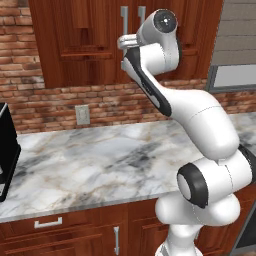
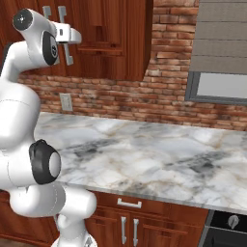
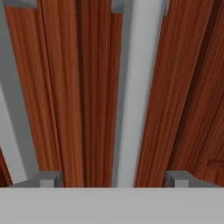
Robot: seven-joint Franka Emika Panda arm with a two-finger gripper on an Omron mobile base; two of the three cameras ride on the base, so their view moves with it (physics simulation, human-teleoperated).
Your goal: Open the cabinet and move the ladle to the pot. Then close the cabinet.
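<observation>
Your fingers [image 3: 114, 178] stand wide astride the right door's bar handle [image 3: 135, 96], at twelve o'clock, ready to pull. The cabinet [image 1: 90, 45] is shut above the countertop [image 1: 100, 160].

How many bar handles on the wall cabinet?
2. On the cabinet, the left handle and right handle run side by side along the doors' meeting edges, partly behind the arm. The open gripper faces the right one.

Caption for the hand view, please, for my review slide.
Open gripper close before the closed cabinet, one silver bar handle running between its fingertips.
</observation>
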